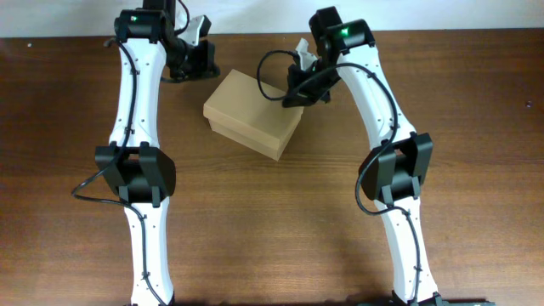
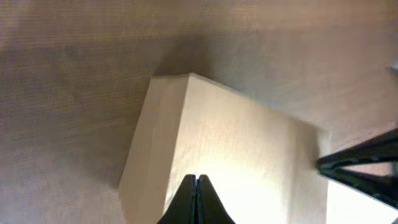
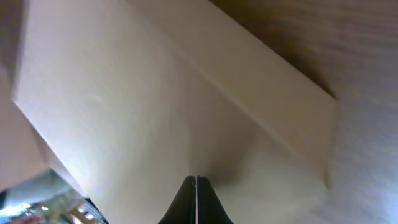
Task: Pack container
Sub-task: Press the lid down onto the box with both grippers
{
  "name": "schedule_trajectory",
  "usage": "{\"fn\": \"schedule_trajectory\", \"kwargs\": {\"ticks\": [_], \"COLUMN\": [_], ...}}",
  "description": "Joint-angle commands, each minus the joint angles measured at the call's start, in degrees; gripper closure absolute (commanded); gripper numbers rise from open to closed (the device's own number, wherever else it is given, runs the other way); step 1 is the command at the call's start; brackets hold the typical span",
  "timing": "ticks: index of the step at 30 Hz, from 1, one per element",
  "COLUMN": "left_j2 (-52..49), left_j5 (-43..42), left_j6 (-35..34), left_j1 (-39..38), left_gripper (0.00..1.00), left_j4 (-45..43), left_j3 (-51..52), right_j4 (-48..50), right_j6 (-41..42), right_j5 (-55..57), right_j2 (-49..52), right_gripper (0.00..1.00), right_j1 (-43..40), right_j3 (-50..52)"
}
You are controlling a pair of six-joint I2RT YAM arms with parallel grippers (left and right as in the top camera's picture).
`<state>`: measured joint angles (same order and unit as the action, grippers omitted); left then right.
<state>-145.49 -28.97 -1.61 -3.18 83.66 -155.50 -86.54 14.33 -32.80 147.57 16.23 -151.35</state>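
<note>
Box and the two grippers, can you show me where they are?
box (image 1: 255, 115), overhead view, middle of its flat top.
left gripper (image 2: 196, 185), left wrist view, its shut fingertips.
right gripper (image 3: 196, 184), right wrist view, its shut fingertips.

A dark brown worktop (image 1: 476, 127) with a fine wood grain running left to right fills nearly the whole overhead view. Along its far edge lies a pale strip (image 1: 425, 15), and a small light speck (image 1: 529, 105) sits on the wood close to the right border. In the right wrist view, a blurred patch (image 3: 37, 205) of mixed colours shows in the lower left corner, too soft to make out.
</note>
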Motion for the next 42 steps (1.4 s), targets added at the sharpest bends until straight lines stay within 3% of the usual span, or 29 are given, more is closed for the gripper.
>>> {"fn": "schedule_trajectory", "kwargs": {"ticks": [1, 21, 32, 42], "left_j2": [1.84, 1.84, 1.84, 2.08], "left_j5": [2.32, 17.90, 17.18, 13.11], "left_j6": [3.02, 4.46, 4.37, 3.78], "left_j1": [-0.61, -4.55, -4.59, -4.55], "left_gripper": [0.98, 0.98, 0.98, 0.98], "left_j4": [2.12, 7.87, 3.06, 0.50], "left_j3": [-1.03, 1.40, 16.59, 15.26], "right_j4": [-2.45, -5.99, -5.86, -5.18], "right_j6": [-3.63, -4.90, -4.44, -4.42], "right_j5": [5.20, 15.39, 17.25, 17.20], "right_j2": [-3.87, -4.37, -3.74, -3.74], "right_gripper": [0.96, 0.96, 0.96, 0.96], "right_j1": [0.44, 4.66, 4.76, 4.74], "right_j3": [-1.36, -1.33, -0.11, 1.29]}}
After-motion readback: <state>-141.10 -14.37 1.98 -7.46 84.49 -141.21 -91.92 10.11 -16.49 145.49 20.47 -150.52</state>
